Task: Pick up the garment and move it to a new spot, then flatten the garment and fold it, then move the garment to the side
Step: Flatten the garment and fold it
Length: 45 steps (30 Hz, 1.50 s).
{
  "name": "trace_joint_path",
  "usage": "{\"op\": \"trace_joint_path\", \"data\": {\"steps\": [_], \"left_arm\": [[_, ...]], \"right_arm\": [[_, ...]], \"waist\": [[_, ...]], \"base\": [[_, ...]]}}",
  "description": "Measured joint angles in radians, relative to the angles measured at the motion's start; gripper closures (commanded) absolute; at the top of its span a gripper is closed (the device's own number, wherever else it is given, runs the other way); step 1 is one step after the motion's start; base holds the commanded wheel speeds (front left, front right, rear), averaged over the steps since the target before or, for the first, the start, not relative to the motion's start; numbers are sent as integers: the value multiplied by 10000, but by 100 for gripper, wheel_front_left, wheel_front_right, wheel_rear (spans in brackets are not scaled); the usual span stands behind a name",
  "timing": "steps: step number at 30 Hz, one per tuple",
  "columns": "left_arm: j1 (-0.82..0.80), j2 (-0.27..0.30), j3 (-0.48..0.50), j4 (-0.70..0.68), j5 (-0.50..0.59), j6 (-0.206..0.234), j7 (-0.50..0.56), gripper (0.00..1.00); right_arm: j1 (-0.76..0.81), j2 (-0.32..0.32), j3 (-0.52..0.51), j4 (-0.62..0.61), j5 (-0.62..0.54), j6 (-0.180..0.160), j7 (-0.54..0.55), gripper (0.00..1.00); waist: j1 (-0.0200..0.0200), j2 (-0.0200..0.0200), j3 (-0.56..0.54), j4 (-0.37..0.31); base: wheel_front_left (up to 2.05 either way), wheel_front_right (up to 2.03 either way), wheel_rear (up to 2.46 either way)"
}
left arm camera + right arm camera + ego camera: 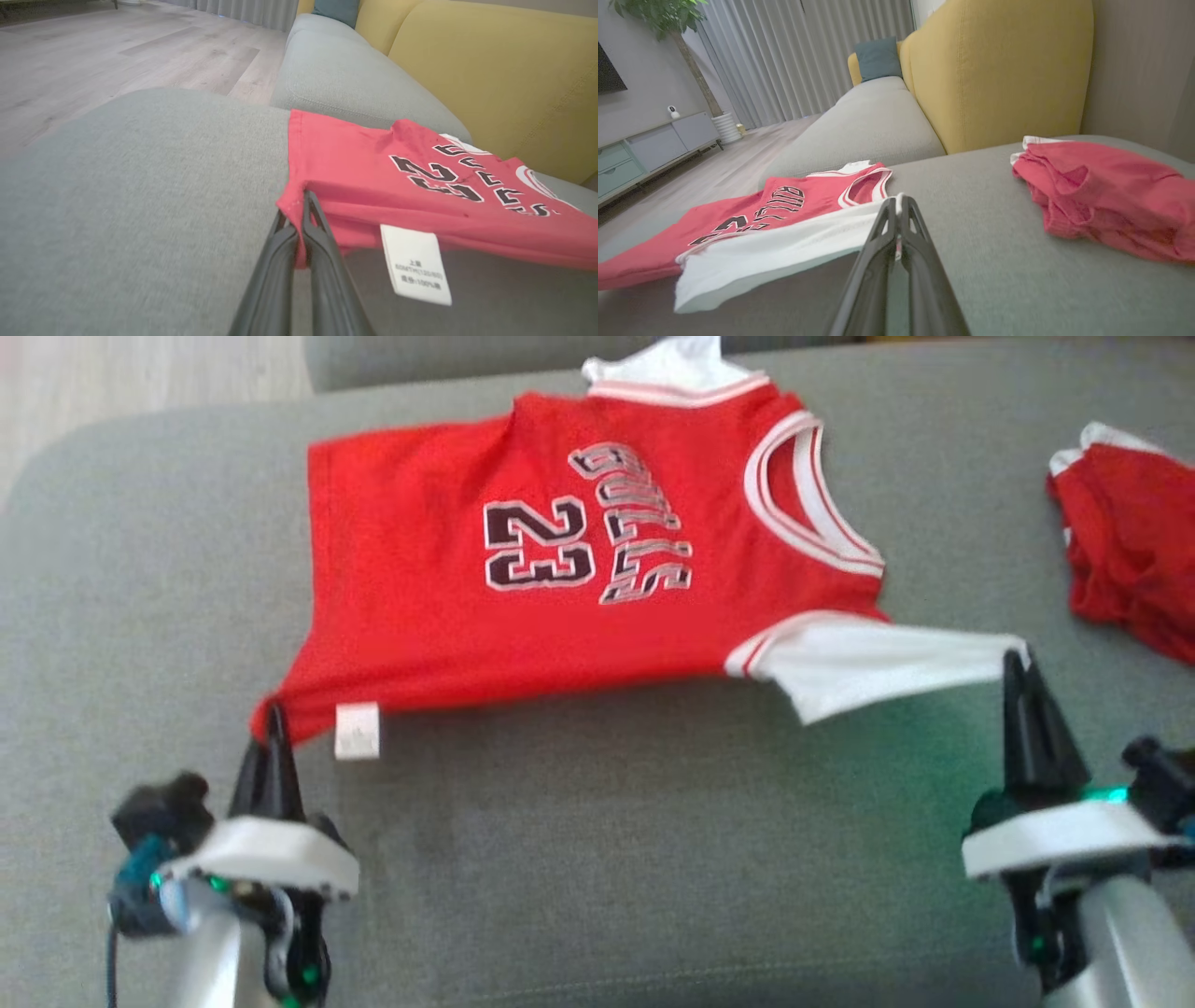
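Left hand (274, 723): clenched on the red hem corner of the jersey (523, 616), its long fingers pinched flat so the thin cloth cannot slip.
Right hand (1014, 663): clenched on the tip of the white sleeve (868, 667), at the opposite end of the same near edge.
Near edge: drawn taut between the two hands and raised just off the grey cushion (607, 859). This is judged a two-corner hold, suited to shifting or spreading the cloth without bunching.
Care label (416, 263): hangs free from the hem just beside the left hand, which suggests this edge is lifted.
Jersey body: lies printed side up on the cushion, shoulders toward the robot's right.
Second red garment (1130, 551): crumpled, well apart at the right, and no part of this hold.
Step judged: repositioning or flattening; folding not yet begun.
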Motion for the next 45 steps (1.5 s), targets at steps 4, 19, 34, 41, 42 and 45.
{"op": "trace_joint_path", "data": {"steps": [4, 19, 34, 41, 42, 45], "left_arm": [[881, 12, -288, -105, -180, 234, 0, 100], [1899, 21, -378, -316, -418, 564, 2, 100], [-2279, 19, -938, 1214, 558, 205, 0, 100], [-2970, 2, -976, 2017, 627, 230, 0, 100], [-3000, 2, -976, 2054, 627, 247, 0, 100], [-3008, 2, -1018, 2079, 612, 299, 0, 17]], "right_arm": [[840, 113, 35, -226, 31, 0, 314, 100], [2116, 276, -290, -2080, 144, 0, 1367, 100], [-2937, -42, 311, 911, -1005, 0, 1298, 100], [-4369, -54, 644, 2963, -1557, 0, 673, 100], [-4525, -54, 681, 3241, -1641, 0, 610, 100], [-4898, -48, 681, 3904, -1797, 0, 265, 45]], "waist": [[0, 0, -486, 21], [0, 0, -810, 231], [0, 0, 1198, 609], [0, 0, 1909, 751], [0, 0, 1972, 766], [0, 0, 2098, 816]], "base": [[0, 0, 0], [0, 0, 0], [0, 0, 0], [0, 0, 0], [0, 0, 0], [0, 0, 0]]}}
